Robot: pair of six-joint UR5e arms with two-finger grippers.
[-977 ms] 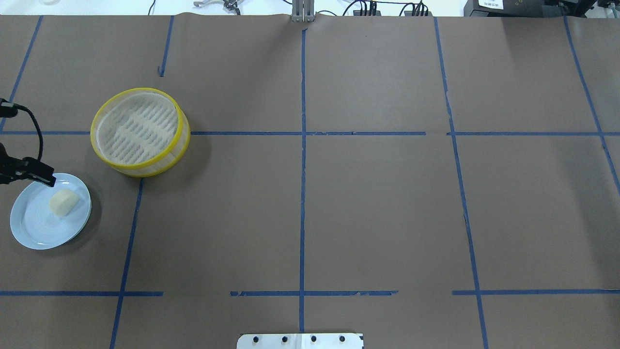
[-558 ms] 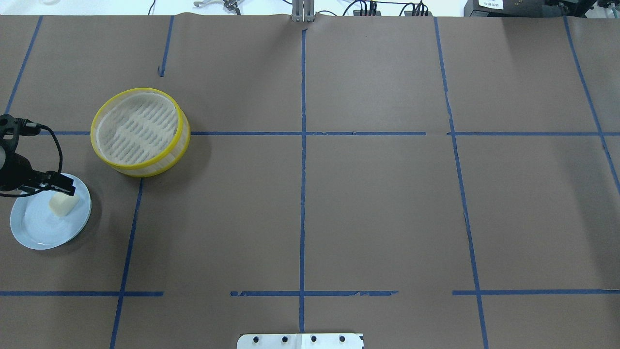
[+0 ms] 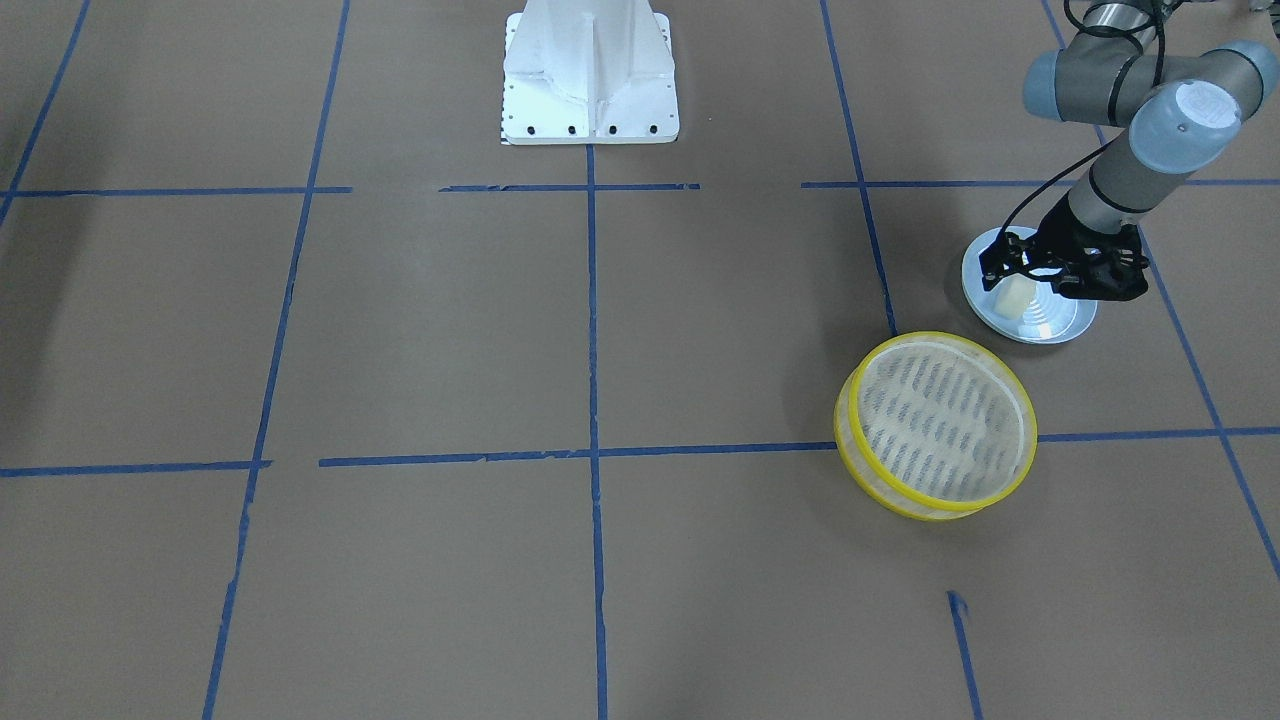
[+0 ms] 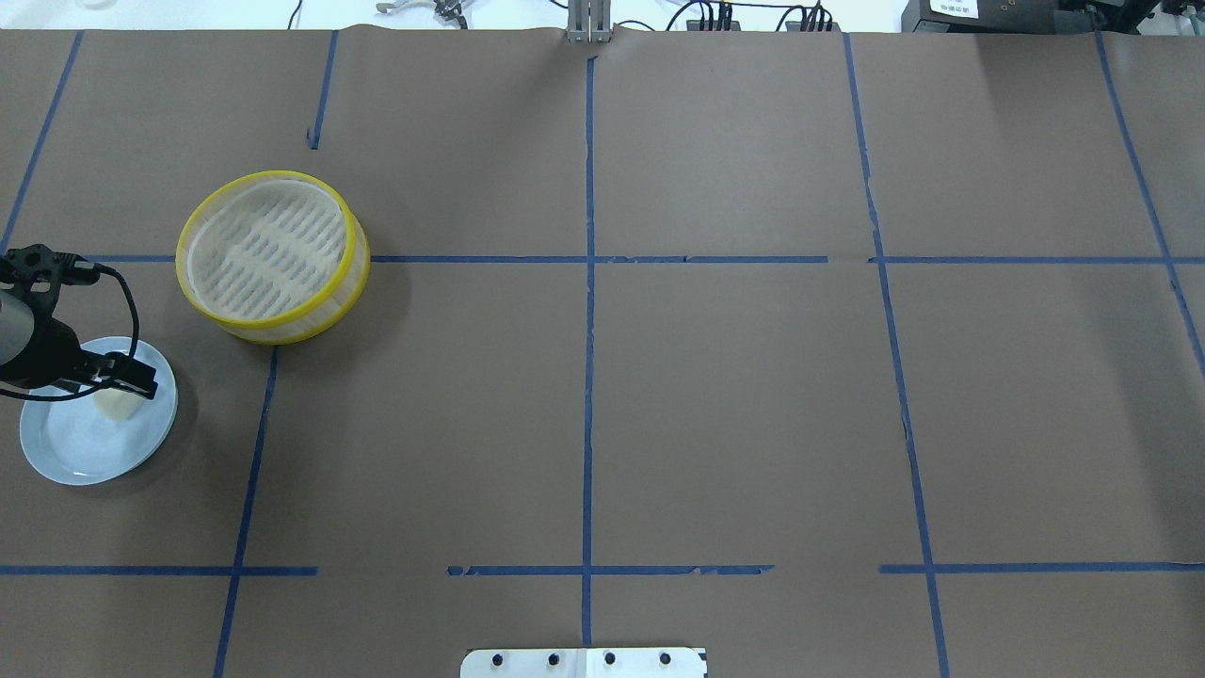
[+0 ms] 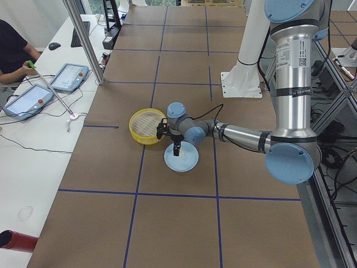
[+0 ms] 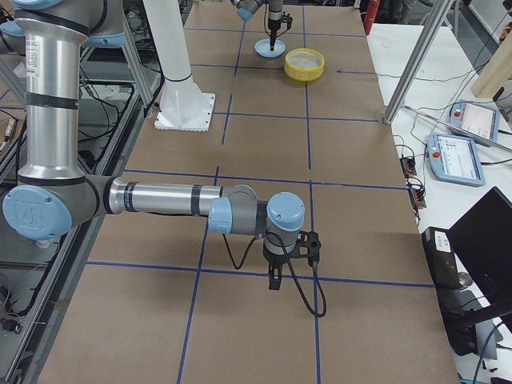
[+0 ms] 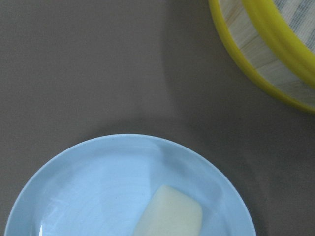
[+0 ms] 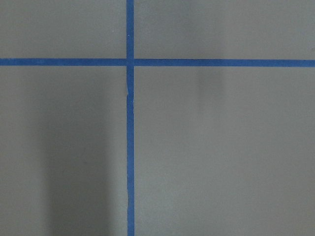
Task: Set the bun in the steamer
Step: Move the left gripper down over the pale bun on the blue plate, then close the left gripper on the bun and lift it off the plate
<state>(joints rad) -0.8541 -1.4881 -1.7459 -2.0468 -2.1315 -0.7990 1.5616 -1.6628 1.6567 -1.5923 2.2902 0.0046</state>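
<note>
The brown desk [image 4: 659,377] carries the yellow-rimmed steamer [image 4: 273,254], which stands empty and near the pale blue plate [image 4: 66,452] without touching it. The left hand [image 3: 1005,272] hangs low over the plate, right above the bun. I cannot tell how wide its fingers stand. The right hand [image 6: 274,284] is well apart over bare desk, and I cannot tell its state either. The bun [image 7: 170,214] lies on the plate, on the side nearer the steamer.

The step in hand looks like the grasp. It probably goes best if the fingers come straight down astride the bun's narrower sides and stop short of the plate. A gentle close should keep the soft lump from squashing or sliding.
</note>
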